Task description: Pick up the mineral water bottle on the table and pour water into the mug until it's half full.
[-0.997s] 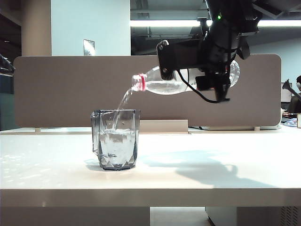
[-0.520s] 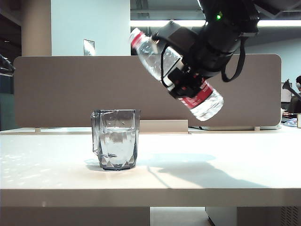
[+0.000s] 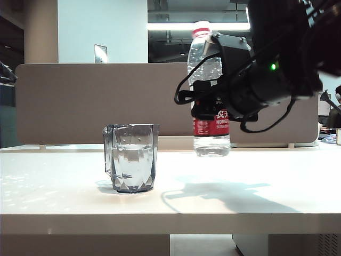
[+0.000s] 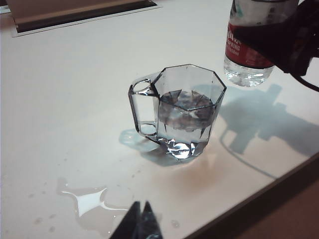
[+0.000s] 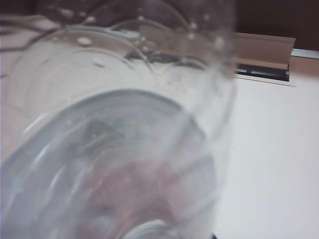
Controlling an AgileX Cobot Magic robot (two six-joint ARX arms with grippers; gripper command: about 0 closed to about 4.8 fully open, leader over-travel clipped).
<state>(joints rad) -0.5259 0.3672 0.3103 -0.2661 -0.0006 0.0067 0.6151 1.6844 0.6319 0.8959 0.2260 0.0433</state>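
Note:
The mineral water bottle [image 3: 212,140] stands upright, its base just above the table [image 3: 250,205], right of the mug. My right gripper [image 3: 209,100] is shut on the bottle's middle, at the top of the red label. The right wrist view is filled by the clear bottle [image 5: 114,149], which hides the fingers. The smoky-grey faceted mug [image 3: 131,158] sits on the table with water [image 3: 131,162] up to well above its middle. In the left wrist view the mug [image 4: 184,109] shows its handle, with the bottle [image 4: 249,55] beyond it. My left gripper [image 4: 141,221] is shut and empty, short of the mug.
A puddle of spilled water [image 4: 92,201] lies on the tabletop left of my left gripper's fingertips. A grey-brown partition [image 3: 69,101] runs along the table's far edge, with a cable slot [image 4: 79,15]. The thick front edge [image 3: 160,224] is near the mug.
The bottle has swung from nearly level over the mug back to upright and my right gripper has moved slightly left and down. The stream of water has stopped. The left arm has not moved.

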